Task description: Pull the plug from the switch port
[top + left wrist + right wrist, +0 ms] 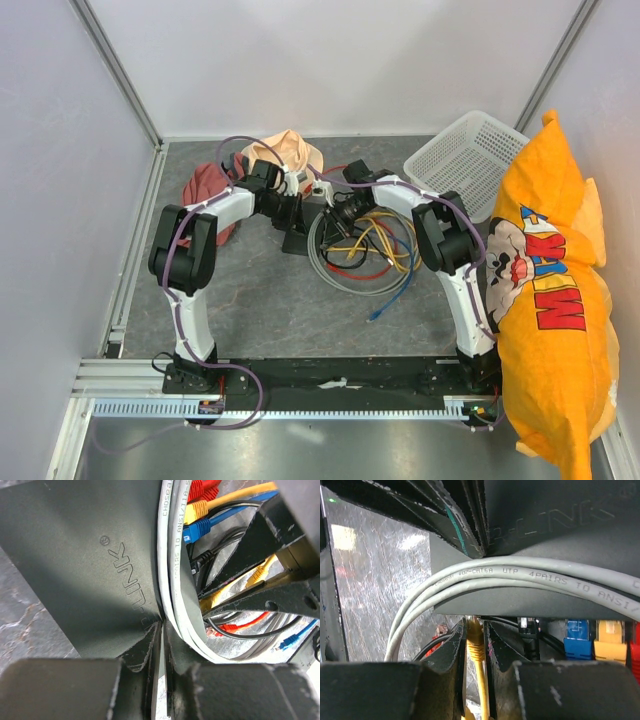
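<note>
Switch [297, 243] lies flat on table [260, 310], cable tangle [365, 250] at its right; from above it is mostly hidden under both grippers. Yellow plug [476, 652] at switch's port edge, seating hidden; right gripper [476, 630] clenched on it. Left gripper [161, 630] pinched closed, tips on switch top. Blue plug [577, 642] and 3 others alongside. White basket [462, 165] beyond switch, corner cut off by orange cushion [550, 300].

The switch [545, 525] is a flat matte black box with embossed lettering; a yellow plug [475, 642] sits at its port row.
</note>
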`<state>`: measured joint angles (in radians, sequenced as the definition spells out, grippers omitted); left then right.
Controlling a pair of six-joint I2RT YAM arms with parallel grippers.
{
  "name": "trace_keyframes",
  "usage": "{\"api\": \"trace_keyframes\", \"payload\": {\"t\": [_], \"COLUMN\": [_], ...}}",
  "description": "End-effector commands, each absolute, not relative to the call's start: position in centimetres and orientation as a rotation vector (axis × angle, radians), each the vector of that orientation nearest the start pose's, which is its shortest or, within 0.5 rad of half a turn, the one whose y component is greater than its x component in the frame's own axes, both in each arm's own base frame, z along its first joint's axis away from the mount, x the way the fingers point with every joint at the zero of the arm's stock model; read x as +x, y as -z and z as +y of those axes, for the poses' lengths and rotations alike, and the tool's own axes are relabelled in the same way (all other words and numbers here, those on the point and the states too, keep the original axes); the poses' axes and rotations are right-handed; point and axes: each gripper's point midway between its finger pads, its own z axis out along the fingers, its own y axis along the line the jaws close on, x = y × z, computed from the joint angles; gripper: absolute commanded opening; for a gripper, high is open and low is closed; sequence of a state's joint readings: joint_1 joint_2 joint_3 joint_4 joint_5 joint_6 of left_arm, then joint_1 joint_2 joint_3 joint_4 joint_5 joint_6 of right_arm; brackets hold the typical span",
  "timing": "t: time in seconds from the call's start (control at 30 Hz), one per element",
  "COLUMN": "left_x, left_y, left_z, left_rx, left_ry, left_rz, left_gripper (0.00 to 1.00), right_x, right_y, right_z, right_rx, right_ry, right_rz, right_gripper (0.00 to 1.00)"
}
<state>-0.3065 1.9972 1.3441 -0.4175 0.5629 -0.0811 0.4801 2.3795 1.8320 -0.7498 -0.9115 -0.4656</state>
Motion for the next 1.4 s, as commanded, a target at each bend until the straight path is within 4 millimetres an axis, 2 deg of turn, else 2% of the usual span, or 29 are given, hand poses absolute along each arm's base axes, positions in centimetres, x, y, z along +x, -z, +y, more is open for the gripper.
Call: {"api": "trace_keyframes", "payload": {"t": [0.0, 0.23, 0.27, 0.3, 0.33, 0.37, 0.5, 0.67, 0.7, 0.73, 0.8, 0.93, 1.0, 1.1, 1.17, 1.2, 1.27, 1.3, 1.37], "left_x": [36.8, 36.6, 36.5, 36.5, 36.5, 36.6, 36.5, 36.5, 36.5, 36.5, 36.4, 36.5, 36.5, 36.4, 36.4, 36.4, 36.4, 36.4, 36.4], "left_y": [1.6, 1.9, 2.1, 2.1, 2.2, 2.2, 2.2, 2.2, 2.2, 2.1, 2.1, 2.1, 1.9, 1.9, 1.9, 2.0, 2.0, 2.1, 2.1], "left_z": [-19.6, -19.8, -19.7, -19.8, -19.8, -19.8, -19.8, -19.8, -19.8, -19.8, -19.8, -19.8, -19.8, -19.8, -19.8, -19.8, -19.8, -19.8, -19.9], "left_rx": [0.489, 0.492, 0.493, 0.492, 0.491, 0.489, 0.488, 0.494, 0.493, 0.496, 0.5, 0.505, 0.513, 0.519, 0.521, 0.521, 0.52, 0.518, 0.525], "left_ry": [0.668, 0.65, 0.629, 0.628, 0.622, 0.622, 0.616, 0.61, 0.608, 0.608, 0.606, 0.599, 0.596, 0.592, 0.588, 0.588, 0.588, 0.588, 0.588], "left_rz": [2.753, 2.771, 2.78, 2.78, 2.782, 2.781, 2.783, 2.781, 2.783, 2.779, 2.78, 2.776, 2.771, 2.769, 2.769, 2.77, 2.771, 2.774, 2.772], "left_gripper": [0.13, 0.08, 0.08, 0.08, 0.07, 0.07, 0.07, 0.07, 0.07, 0.07, 0.07, 0.07, 0.07, 0.07, 0.07, 0.07, 0.06, 0.06, 0.06], "right_x": [32.3, 31.6, 30.2, 30.2, 29.0, 28.7, 28.8, 29.1, 29.0, 29.4, 30.1, 33.0, 34.0, 35.0, 34.7, 34.7, 35.3, 36.3, 37.2], "right_y": [2.0, 1.6, 1.0, 0.3, 0.1, -0.2, -0.4, -2.3, -2.7, -4.2, -5.6, -11.1, -13.4, -13.2, -12.6, -13.1, -13.7, -14.9, -16.1], "right_z": [29.0, 28.5, 28.0, 28.1, 27.4, 27.2, 26.5, 25.7, 25.5, 25.5, 25.0, 25.4, 25.0, 23.6, 22.2, 21.8, 21.5, 21.8, 22.3], "right_rx": [-1.435, -1.494, -1.574, -1.608, -1.695, -1.735, -1.824, -1.851, -1.844, -1.829, -1.761, -1.578, -1.499, -1.535, -1.546, -1.537, -1.441, -1.404, -1.226], "right_ry": [-1.167, -1.193, -1.271, -1.298, -1.347, -1.371, -1.336, -1.31, -1.314, -1.298, -1.29, -1.252, -1.208, -1.03, -0.986, -0.976, -1.004, -0.982, -1.026], "right_rz": [2.457, 2.451, 2.416, 2.377, 2.337, 2.302, 2.25, 2.19, 2.185, 2.144, 2.137, 2.04, 2.03, 2.033, 2.063, 2.049, 2.055, 2.005, 2.048], "right_gripper": [0.01, 0.0, 0.01, 0.02, 0.02, 0.03, 0.02, 0.01, 0.01, 0.0, 0.0, 0.0, 0.0, 0.01, 0.01, 0.0, 0.0, 0.0, 0.01]}}
